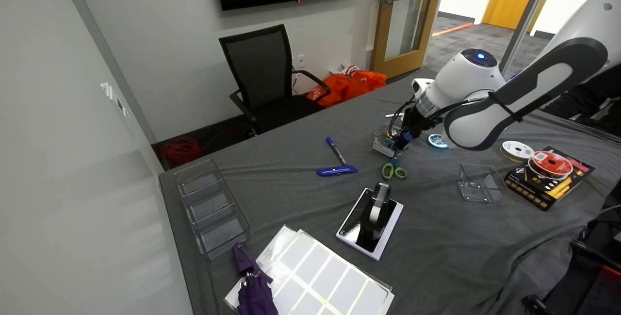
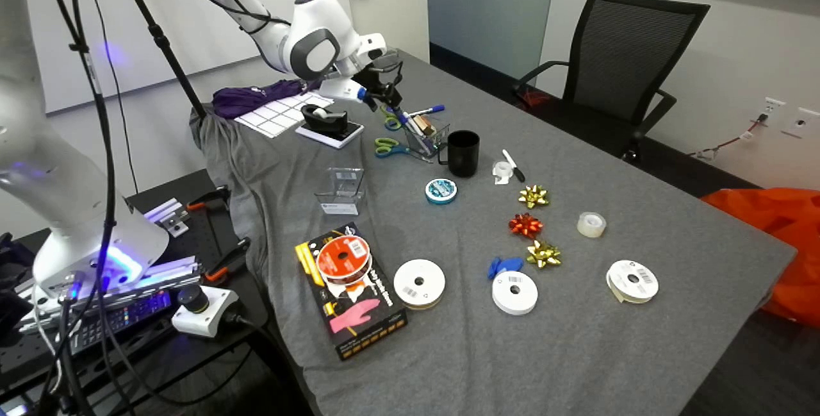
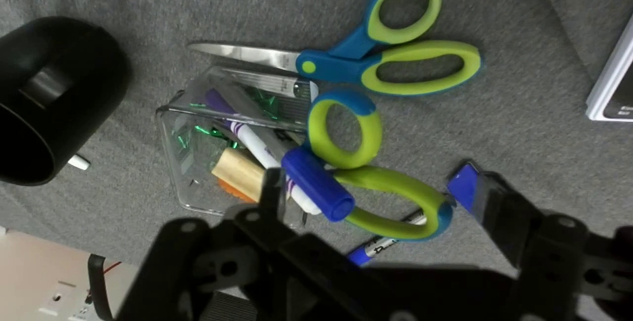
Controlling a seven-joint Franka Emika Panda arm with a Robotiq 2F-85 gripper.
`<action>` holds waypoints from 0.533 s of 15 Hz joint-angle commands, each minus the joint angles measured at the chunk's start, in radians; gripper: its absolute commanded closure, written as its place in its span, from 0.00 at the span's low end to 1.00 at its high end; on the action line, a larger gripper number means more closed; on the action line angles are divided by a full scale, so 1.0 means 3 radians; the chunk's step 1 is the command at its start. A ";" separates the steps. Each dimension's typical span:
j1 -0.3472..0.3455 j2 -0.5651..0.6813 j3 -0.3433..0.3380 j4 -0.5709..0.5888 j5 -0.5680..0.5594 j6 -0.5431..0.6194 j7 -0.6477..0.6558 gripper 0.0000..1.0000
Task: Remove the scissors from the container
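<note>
Scissors, two pairs, one in container, one gripper spread

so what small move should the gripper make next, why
Probably shift the open gripper slightly away from the blue cap before closing: in the wrist view, a green loop of the scissors jutting from the container shows between its fingers, but so does the cap, so closing now might catch both.

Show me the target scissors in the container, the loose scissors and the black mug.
Target scissors (image 3: 385, 178): wrist view, on the green of the lower handle.
Loose scissors (image 3: 332, 65): wrist view, on the blue beside the pivot.
Black mug (image 2: 462, 159): an exterior view, on its side.
</note>
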 commanded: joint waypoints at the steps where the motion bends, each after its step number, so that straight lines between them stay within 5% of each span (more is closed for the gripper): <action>1: -0.0002 0.0072 -0.0047 0.0035 -0.0055 0.0219 0.0066 0.34; 8: -0.0001 0.0076 -0.0067 0.0024 -0.0028 0.0346 0.0105 0.82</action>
